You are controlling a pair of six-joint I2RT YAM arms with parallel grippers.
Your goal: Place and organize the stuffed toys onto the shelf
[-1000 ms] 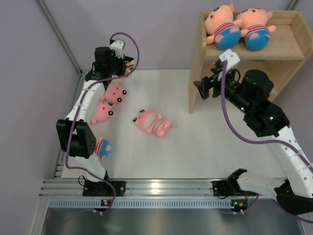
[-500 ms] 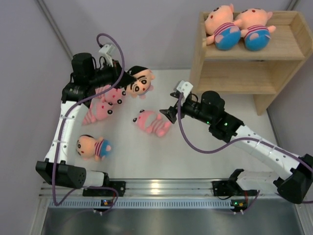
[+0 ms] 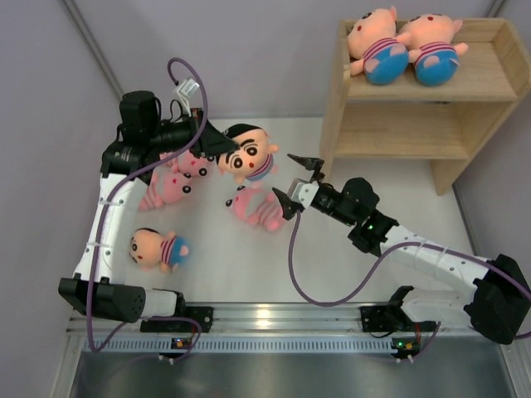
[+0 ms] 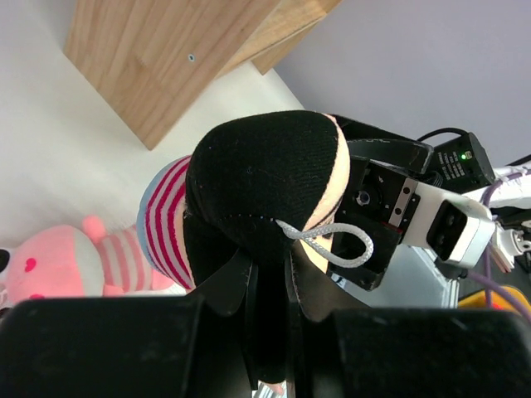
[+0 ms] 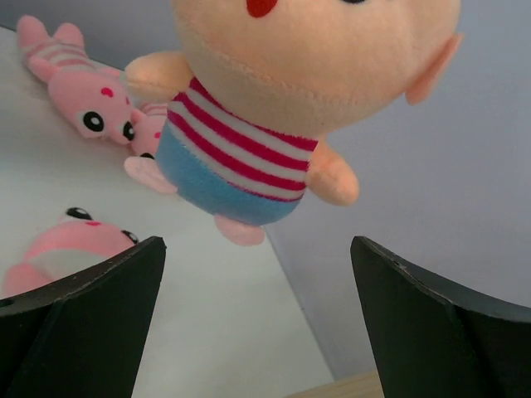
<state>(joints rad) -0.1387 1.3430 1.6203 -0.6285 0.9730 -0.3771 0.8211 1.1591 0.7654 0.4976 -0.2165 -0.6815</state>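
Top external suggests a handover: the left gripper [image 3: 219,149], clamped on the head of a doll [image 3: 250,157], holds it aloft near the table [image 3: 332,265] far edge, while the right gripper [image 3: 293,182], wide open and empty, must next grasp its body for the far-right-corner shelf [image 3: 489,83].

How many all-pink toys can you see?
3. One pink toy lies mid-table; two more lie together at the left, one nearer, one partly under the left arm. Others may be hidden.
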